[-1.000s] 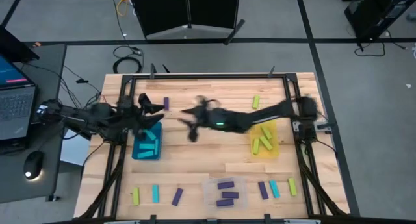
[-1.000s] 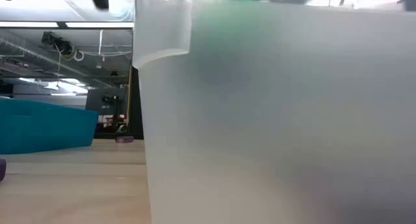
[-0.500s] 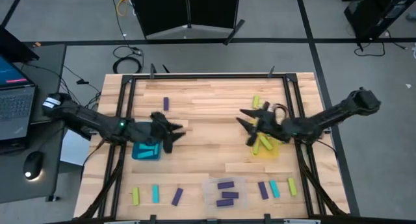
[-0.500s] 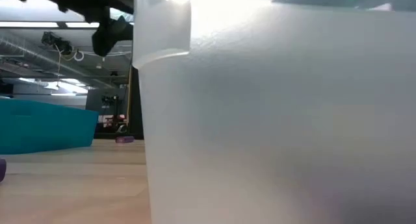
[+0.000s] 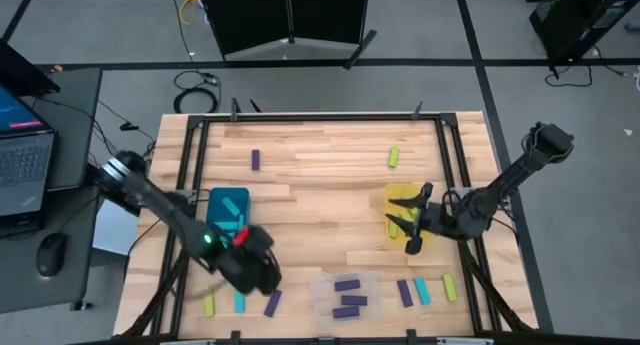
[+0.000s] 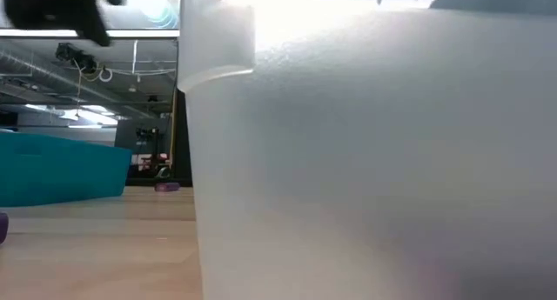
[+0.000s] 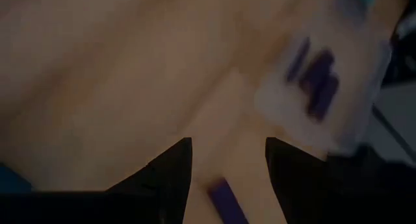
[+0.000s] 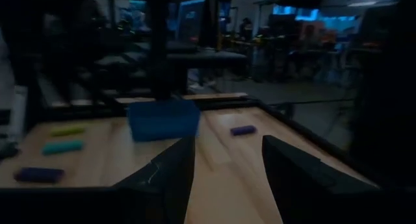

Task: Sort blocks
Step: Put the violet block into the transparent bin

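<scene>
My left gripper hangs open and tipped down over the near left of the table. A purple block shows on the wood between its fingers, untouched. Beside that block lie a cyan block and a yellow-green block. My right gripper is open and level above the yellow bin, pointing toward the table's left. Purple blocks lie in the clear bin, cyan ones in the teal bin.
Single blocks lie near the far edge: purple and yellow-green. Three more lie at the near right: purple, cyan, yellow-green. The clear bin's wall fills most of the low view. Bare wood spans the table's middle.
My left gripper has swung from above the teal bin toward the table's near edge, sinking, rolling and tipping downward. My right gripper has drawn back from the table's middle toward the right edge, ending over the yellow bin. Both stayed open. No block has moved.
</scene>
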